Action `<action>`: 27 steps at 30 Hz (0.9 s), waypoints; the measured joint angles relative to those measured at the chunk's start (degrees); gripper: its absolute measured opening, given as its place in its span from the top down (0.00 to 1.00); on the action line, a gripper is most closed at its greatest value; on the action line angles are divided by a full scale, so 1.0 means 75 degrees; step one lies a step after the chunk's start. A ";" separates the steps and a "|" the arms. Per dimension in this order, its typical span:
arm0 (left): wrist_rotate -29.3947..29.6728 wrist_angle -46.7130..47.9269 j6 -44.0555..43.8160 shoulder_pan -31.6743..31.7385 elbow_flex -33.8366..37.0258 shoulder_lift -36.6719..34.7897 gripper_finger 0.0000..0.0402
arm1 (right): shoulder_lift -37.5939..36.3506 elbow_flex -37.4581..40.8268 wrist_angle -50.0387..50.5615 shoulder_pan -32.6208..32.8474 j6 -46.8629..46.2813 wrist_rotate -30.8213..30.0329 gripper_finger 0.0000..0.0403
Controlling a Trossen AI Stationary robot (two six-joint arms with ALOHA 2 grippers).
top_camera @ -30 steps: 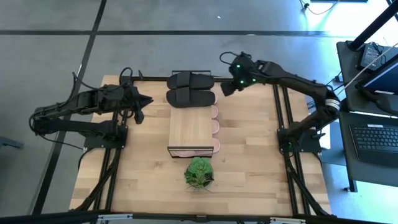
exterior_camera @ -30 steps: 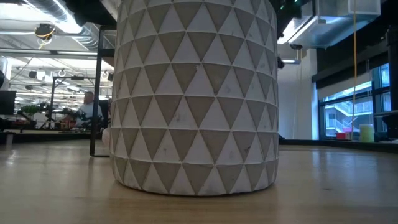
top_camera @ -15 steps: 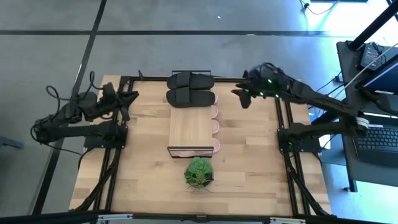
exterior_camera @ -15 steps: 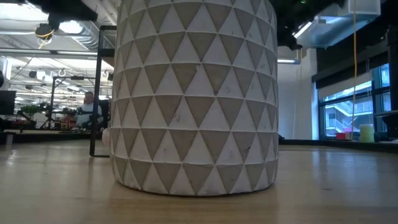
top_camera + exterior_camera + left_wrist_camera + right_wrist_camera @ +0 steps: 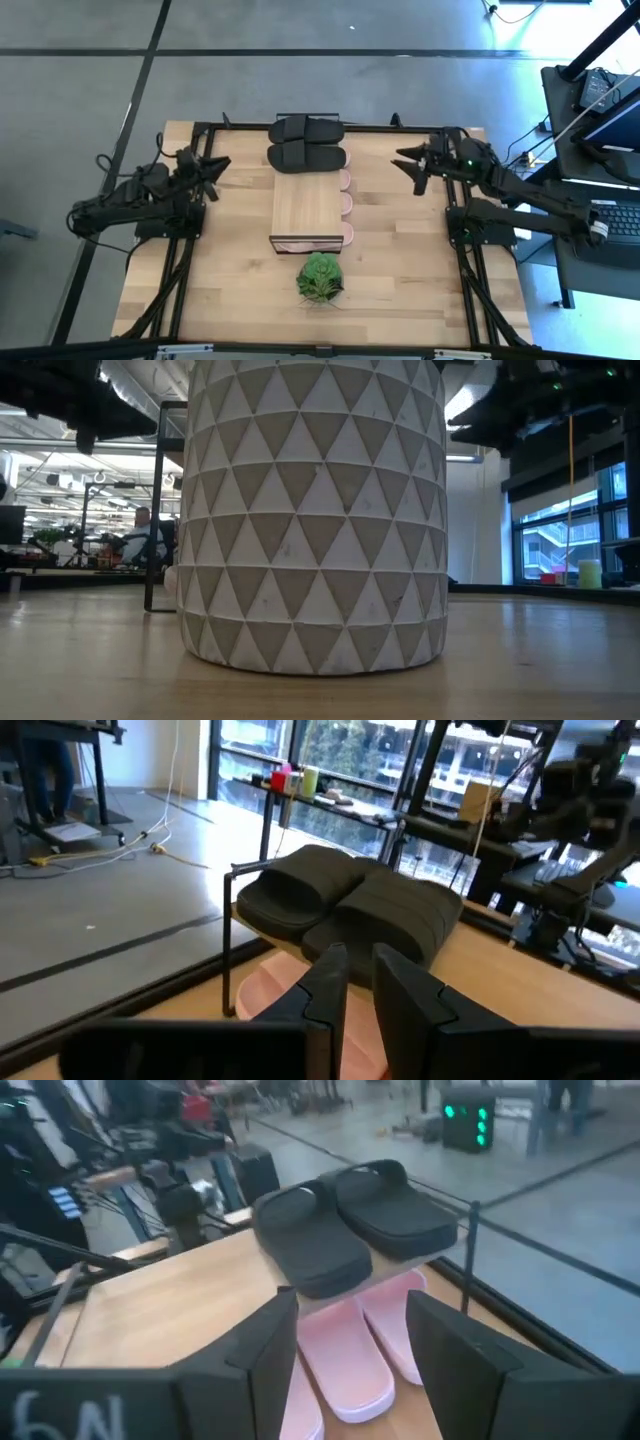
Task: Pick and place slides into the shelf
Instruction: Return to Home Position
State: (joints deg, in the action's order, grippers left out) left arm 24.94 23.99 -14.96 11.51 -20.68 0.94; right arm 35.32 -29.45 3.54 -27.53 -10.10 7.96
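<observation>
The shelf (image 5: 305, 205) stands mid-table with its long axis running near to far. Two black slides (image 5: 307, 144) lie side by side, soles down, on the far end of its plank top; they also show in the wrist views (image 5: 350, 900) (image 5: 350, 1220). Several pale pink slides (image 5: 346, 206) lie on the level below, their ends sticking out past the plank (image 5: 345, 1355). My left gripper (image 5: 213, 166) hangs left of the shelf, level, its fingers (image 5: 330, 982) a narrow gap apart and empty. My right gripper (image 5: 411, 166) hangs right of the shelf, about half open (image 5: 350, 1370), empty.
A green plant (image 5: 320, 277) in a white triangle-patterned pot (image 5: 312, 510) stands just near of the shelf and blocks most of the low view. Dark frame rails (image 5: 185, 270) run along both table sides. Bare tabletop lies on either side of the shelf.
Both arms have drawn back from the shelf. My right gripper has swung from beside the black slides toward the table's right edge and a little nearer, levelling out. My left gripper has pulled back toward the left edge, sunk and tipped up to level. The slides stay put.
</observation>
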 joint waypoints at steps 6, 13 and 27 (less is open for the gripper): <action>0.0068 -0.0384 -0.0200 -0.0002 0.0538 -0.0104 0.89 | -0.1123 0.1397 -0.1019 0.0003 0.0004 0.0304 0.53; 0.0049 -0.1389 -0.0222 0.0000 0.1261 -0.0106 0.89 | -0.2302 0.2727 -0.1680 0.0003 -0.0432 0.0302 0.53; -0.0183 -0.2569 0.0035 0.0087 0.2332 -0.0097 0.89 | -0.3552 0.3873 -0.1627 -0.0013 -0.0811 0.0553 0.53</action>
State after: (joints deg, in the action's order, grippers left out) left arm 23.57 4.73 -14.70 12.16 -3.19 0.21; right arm 8.69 -0.40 -8.66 -27.63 -16.18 12.11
